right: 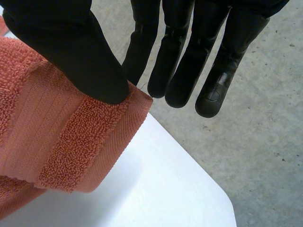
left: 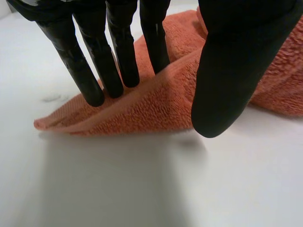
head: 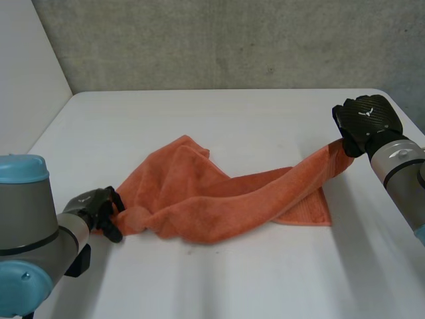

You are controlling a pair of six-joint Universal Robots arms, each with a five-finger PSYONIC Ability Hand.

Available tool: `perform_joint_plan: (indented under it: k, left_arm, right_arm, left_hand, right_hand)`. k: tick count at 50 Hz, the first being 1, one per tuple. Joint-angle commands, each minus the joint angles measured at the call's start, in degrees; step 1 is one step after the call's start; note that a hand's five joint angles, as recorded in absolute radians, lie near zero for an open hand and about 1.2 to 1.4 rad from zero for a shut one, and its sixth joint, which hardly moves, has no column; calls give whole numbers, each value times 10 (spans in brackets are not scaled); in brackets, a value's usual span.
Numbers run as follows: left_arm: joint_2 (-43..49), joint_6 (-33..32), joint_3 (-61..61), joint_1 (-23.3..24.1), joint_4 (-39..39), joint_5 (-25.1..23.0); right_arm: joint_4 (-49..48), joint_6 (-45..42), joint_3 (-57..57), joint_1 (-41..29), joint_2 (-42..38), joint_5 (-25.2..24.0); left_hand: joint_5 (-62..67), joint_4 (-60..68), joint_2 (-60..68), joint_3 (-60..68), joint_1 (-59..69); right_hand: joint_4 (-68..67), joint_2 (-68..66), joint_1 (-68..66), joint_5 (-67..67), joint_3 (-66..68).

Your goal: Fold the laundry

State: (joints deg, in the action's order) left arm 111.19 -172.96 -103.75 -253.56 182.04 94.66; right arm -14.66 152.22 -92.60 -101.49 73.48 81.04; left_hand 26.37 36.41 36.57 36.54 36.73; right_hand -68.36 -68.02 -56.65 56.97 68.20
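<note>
Orange terry towel [head: 199, 199], one item, laid crumpled across the middle of the white table [head: 232, 119] and drawn out between both hands. Its bulk is bunched in loose folds toward the left side, and a long band is stretched up toward the far right; a flat corner is left lying on the table under that band.

Left hand [head: 99, 206]: placed at the near left end of the towel, low on the table surface. In the left wrist view the hand is seen still open at a folded corner of the towel, with the fingers [left: 92, 75] set against its far side and the thumb [left: 236, 61] apart at its near side. The corner tip is left resting on the table [left: 142, 179].

Right hand [head: 365, 119]: raised above the far right corner of the table, with a towel corner lifted clear of the surface. In the right wrist view the banded hem of the towel [right: 57, 142] is clamped under the thumb [right: 71, 47] against the nearest of the straight fingers [right: 180, 71]. The table's rounded corner [right: 156, 179] and a grey concrete floor [right: 265, 142] are seen below.
</note>
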Motion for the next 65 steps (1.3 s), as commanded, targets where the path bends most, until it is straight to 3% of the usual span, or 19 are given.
perform_joint_plan:
  k: [1, 8, 16, 17, 18, 24, 30, 35, 42, 49, 56, 59, 65]
  left_arm:
    - [12, -4, 4, -1, 24, 2]
    - [24, -6, 10, -1, 36, 2]
    - [34, -7, 12, -1, 37, 3]
    - [34, -7, 11, -1, 37, 3]
    - [33, -9, 10, -2, 37, 3]
    - [19, -18, 6, -4, 38, 5]
    - [-103, -22, 3, -11, 39, 11]
    - [-281, -33, 30, -37, 32, 3]
    - [-343, -97, 56, -55, 0, -33]
    - [-303, -124, 42, -60, -22, -55]
    - [-116, -151, 71, -56, -16, -53]
    - [-40, -181, 126, -55, 0, -51]
    - [53, -218, 254, -47, 31, -45]
  right_arm:
    - [1, 0, -2, -2, 0, 0]
    - [1, 0, -3, -3, 0, 0]
    - [1, 1, -2, -2, 0, 1]
    - [2, 1, 0, 0, 1, 2]
    - [2, 1, 0, 0, 1, 2]
    - [9, 4, 15, 15, 15, 10]
    - [78, -11, 44, 31, 76, 9]
    - [183, -38, 93, 58, 127, 3]
    - [352, -130, 170, 81, 176, -19]
    - [406, -215, 161, 80, 152, -18]
    - [397, -222, 175, 69, 25, -10]
    - [368, -221, 200, 56, -21, 4]
    - [238, -209, 315, -4, -125, 82]
  left_hand:
    - [107, 106, 105, 105, 103]
    - [114, 113, 112, 112, 110]
    - [300, 300, 298, 299, 297]
    - [409, 408, 406, 407, 405]
    - [436, 436, 434, 434, 432]
    - [436, 436, 434, 435, 433]
    - [436, 436, 434, 435, 433]
    - [436, 436, 434, 435, 433]
    - [436, 436, 434, 435, 433]
    - [436, 436, 434, 435, 433]
    - [436, 436, 434, 435, 433]
    - [436, 436, 434, 435, 433]
    - [436, 436, 434, 435, 433]
  right_hand:
    - [-116, -120, -234, 130, 118]
    - [-116, -120, -234, 130, 118]
    - [-116, -120, -234, 130, 118]
    - [-116, -120, -234, 130, 118]
    - [-116, -120, -234, 130, 118]
    - [-116, -120, -234, 130, 118]
    - [-116, -120, -234, 130, 118]
    - [-116, -120, -234, 130, 118]
    - [-116, -120, -234, 130, 118]
    - [-116, -120, -234, 130, 118]
    - [-116, -120, -234, 130, 118]
    - [-116, -120, -234, 130, 118]
    - [-116, -120, -234, 130, 118]
